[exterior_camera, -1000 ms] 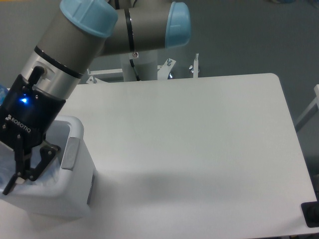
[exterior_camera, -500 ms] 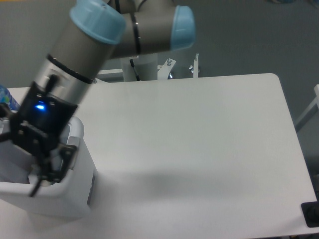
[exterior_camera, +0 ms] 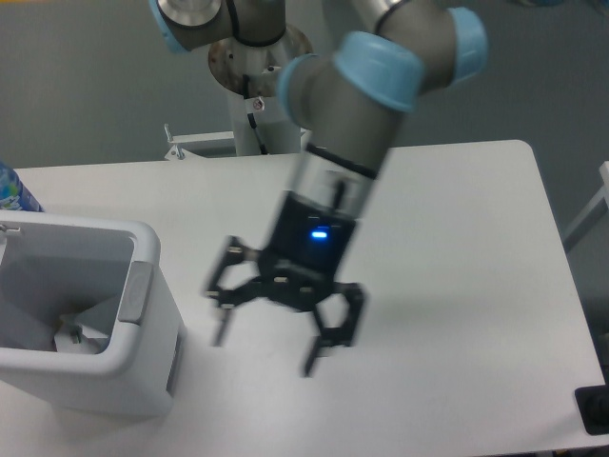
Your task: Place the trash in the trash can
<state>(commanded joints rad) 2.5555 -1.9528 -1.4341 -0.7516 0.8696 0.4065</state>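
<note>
The trash — something pale and crumpled [exterior_camera: 71, 333] — lies inside the white rectangular plastic trash can [exterior_camera: 143, 371]; we see our black two-finger gripper [exterior_camera: 268, 335] spread wide over the white table [exterior_camera: 457, 286], holding nothing.

You had a white table [exterior_camera: 457, 286] against a dull grey floor [exterior_camera: 86, 86]. At the lower left of the frame the trash can [exterior_camera: 143, 376] was white, with a grey strip [exterior_camera: 134, 294] on its right rim. The arm [exterior_camera: 366, 124] was grey with light blue caps, and the gripper [exterior_camera: 264, 352] was black with a small blue light. At the far left edge a blue bottle [exterior_camera: 11, 188] showed a patterned label.
</note>
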